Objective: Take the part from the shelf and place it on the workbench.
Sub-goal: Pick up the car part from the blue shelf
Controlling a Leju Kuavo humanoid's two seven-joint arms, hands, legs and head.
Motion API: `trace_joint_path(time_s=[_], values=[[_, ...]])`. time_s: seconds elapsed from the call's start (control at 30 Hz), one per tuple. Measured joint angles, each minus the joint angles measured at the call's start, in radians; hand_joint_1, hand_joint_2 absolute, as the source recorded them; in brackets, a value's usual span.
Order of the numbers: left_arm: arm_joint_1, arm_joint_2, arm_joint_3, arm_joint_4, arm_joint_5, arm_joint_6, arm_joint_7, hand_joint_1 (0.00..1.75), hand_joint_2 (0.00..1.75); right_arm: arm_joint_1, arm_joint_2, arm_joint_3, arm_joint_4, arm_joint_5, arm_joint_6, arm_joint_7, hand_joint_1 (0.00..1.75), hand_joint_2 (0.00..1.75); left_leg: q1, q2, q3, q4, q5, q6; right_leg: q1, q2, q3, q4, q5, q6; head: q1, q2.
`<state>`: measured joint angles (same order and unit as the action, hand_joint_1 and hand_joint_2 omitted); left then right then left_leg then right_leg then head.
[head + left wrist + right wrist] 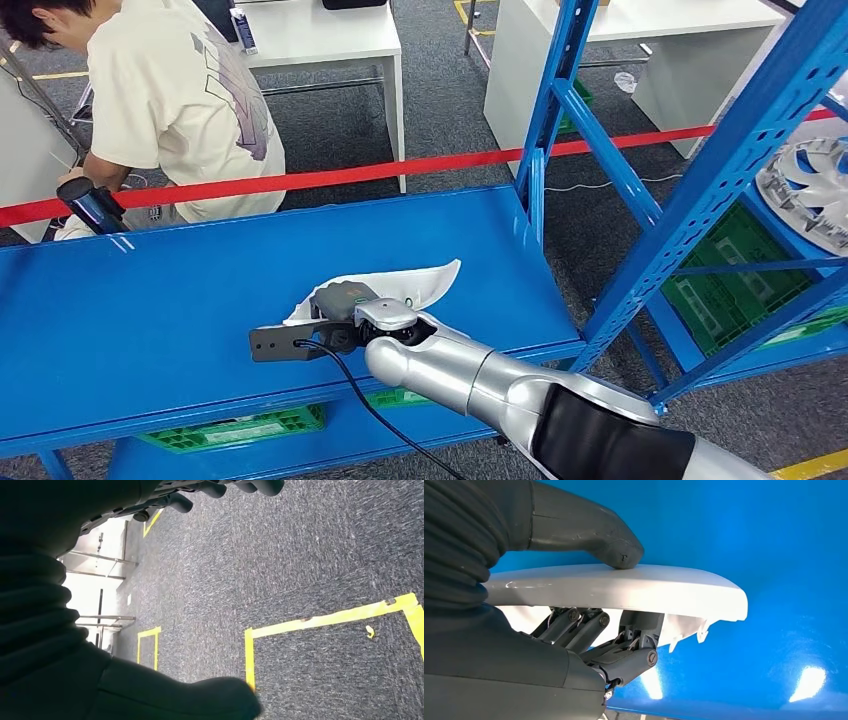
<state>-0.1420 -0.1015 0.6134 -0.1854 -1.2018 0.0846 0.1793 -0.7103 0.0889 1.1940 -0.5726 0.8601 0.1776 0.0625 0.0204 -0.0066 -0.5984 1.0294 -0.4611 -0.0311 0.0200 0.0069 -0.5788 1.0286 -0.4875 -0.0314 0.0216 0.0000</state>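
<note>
My right hand (345, 318) is largely hidden in the head view behind its own wrist housing and the grey camera bracket, so I read the grasp from the right wrist view: thumb (616, 550) pressed on the upper face of the white curved plastic part (634, 587), darker fingers (624, 652) curled beneath it. The part is held. Whether its underside touches the glossy blue shelf surface (150, 320) I cannot tell. The silver right arm reaches in from the near right, forearm low over the shelf's near edge. The left hand (220, 487) hangs over grey carpet with yellow tape lines, fingertips visible near the frame edge; its closure is unreadable. Farther off, a person in a cream T-shirt (180, 100) bends behind red barrier tape (330, 178); blue shelving (700, 200) stands far right.
</note>
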Motion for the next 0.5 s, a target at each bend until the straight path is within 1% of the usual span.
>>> trace_joint_path(time_s=[0.2, 0.33, 0.5], values=[[0.001, 0.000, 0.000, 0.000, 0.005, 0.002, -0.001, 0.00, 1.75, 0.002, 0.000, 0.000, 0.000, 0.000, -0.001, 0.001, 1.75, 1.75, 0.000, 0.000, 0.000, 0.000, 0.000, 0.000, 0.000, 0.000, 0.000, 0.000, 0.000, 0.000, 0.000, 0.000], [0.002, 0.000, 0.001, 0.000, 0.016, 0.004, -0.001, 0.00, 1.75, 0.007, 0.000, 0.000, -0.001, -0.001, -0.027, 0.009, 1.75, 1.75, 0.000, 0.000, 0.000, 0.000, 0.000, 0.000, 0.000, 0.000, 0.000, 0.000, 0.000, 0.000, 0.000, 0.000], [0.007, 0.000, 0.003, 0.000, 0.027, 0.007, -0.007, 0.00, 1.75, 0.004, 0.000, -0.022, -0.015, -0.046, -0.042, 0.019, 1.75, 1.75, 0.000, 0.000, 0.000, 0.000, 0.000, 0.000, 0.000, 0.000, 0.000, 0.000, 0.000, 0.000, 0.000, 0.000]])
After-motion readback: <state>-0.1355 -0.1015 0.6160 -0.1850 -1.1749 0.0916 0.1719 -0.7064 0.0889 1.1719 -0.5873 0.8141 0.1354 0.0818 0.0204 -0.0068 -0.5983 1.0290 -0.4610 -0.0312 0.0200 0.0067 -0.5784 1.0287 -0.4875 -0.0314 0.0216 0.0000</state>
